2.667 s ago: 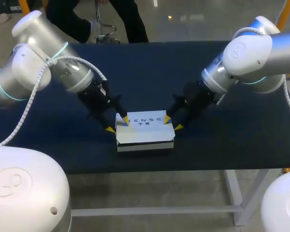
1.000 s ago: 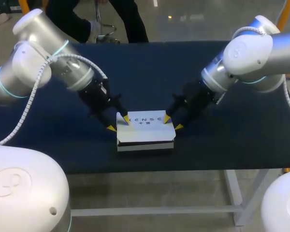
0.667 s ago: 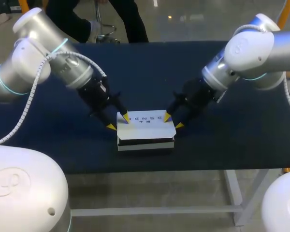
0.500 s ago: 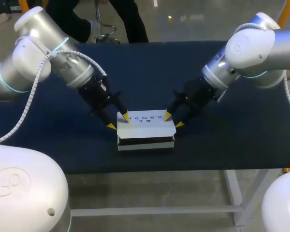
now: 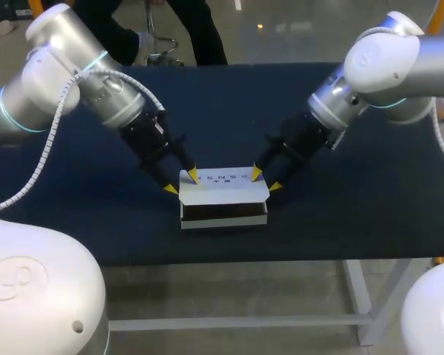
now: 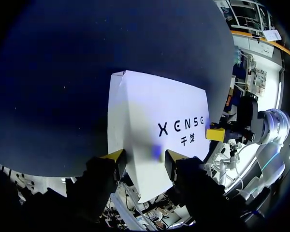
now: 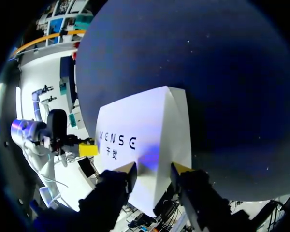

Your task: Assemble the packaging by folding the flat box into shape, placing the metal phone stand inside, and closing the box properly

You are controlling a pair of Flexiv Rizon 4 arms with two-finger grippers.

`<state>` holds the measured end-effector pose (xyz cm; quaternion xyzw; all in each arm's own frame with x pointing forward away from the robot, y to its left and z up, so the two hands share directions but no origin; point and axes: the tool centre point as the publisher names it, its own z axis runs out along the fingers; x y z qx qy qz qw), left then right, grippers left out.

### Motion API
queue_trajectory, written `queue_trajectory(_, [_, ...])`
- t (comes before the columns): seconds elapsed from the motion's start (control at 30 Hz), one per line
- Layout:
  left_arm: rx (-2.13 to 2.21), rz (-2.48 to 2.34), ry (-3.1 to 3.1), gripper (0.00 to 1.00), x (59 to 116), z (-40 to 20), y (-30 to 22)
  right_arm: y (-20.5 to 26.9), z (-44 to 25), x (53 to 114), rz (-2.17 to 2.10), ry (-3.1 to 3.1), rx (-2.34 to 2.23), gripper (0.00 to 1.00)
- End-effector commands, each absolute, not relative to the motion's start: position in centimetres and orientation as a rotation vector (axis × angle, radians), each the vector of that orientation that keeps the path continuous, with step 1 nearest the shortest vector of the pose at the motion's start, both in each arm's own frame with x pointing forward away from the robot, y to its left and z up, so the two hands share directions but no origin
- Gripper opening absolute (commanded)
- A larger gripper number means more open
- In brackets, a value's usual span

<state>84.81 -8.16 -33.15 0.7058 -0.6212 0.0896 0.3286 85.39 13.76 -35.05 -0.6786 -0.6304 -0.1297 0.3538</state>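
Note:
A white box [image 5: 223,194] with dark print on its lid stands on the table near the front edge. The lid's front edge is raised, and a dark gap shows under it. My left gripper [image 5: 182,182] is open at the box's left end, one yellow tip on the lid's back corner, the other beside the box. My right gripper [image 5: 266,180] is open in the same way at the right end. In the left wrist view the lid [image 6: 154,111] runs ahead of the left gripper [image 6: 144,158]. The right wrist view shows the lid [image 7: 145,125] ahead of the right gripper [image 7: 153,169]. No phone stand is visible.
The table is covered by a dark blue cloth [image 5: 340,214]. Its front edge runs just below the box.
Both arms have lifted and drawn back slightly. The lid's front edge has risen, widening the dark gap beneath it. The grippers keep about the same opening.

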Motion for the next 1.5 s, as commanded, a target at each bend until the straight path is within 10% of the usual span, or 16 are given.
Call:
queue_trajectory(0.03, [1.847,0.205,-1.626,0.56,85.40,-32.91,-8.45,14.12,-34.95,85.87,-0.315,-1.631,-1.744,0.50])
queue_trajectory(1.5, [1.842,0.131,-1.590,0.50,86.17,-32.14,-8.33,14.30,-34.07,86.46,-0.274,-1.641,-1.734,0.49])
